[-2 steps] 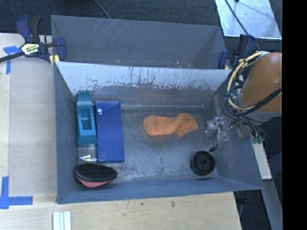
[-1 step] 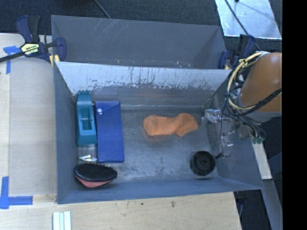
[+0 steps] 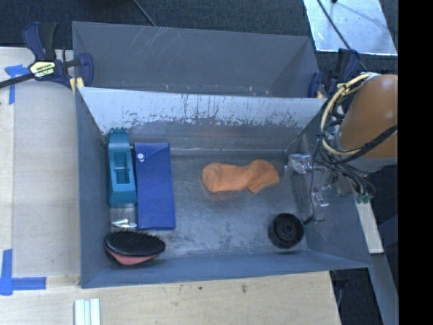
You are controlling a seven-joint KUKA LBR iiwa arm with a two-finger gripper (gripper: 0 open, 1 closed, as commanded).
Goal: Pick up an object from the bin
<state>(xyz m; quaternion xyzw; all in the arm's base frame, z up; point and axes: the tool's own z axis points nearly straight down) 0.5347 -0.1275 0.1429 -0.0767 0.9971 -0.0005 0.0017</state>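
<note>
Hovering with fingers (image 3: 313, 202) spread and grasping nothing; risking scraping the bin wall (image 3: 335, 235) just right of them, or knocking away the black round cap (image 3: 285, 230) just below-left, leaving the orange cloth (image 3: 240, 177) farther left untouched

Bare floor of the grey metal bin (image 3: 223, 225) lies open across the middle front, between a flat blue box (image 3: 154, 187) and a round black cap (image 3: 286, 230). A crumpled orange cloth (image 3: 240, 177) blocks the centre; a teal tape dispenser (image 3: 119, 168) and a black-and-pink oval brush (image 3: 134, 247) crowd the left side.
</note>
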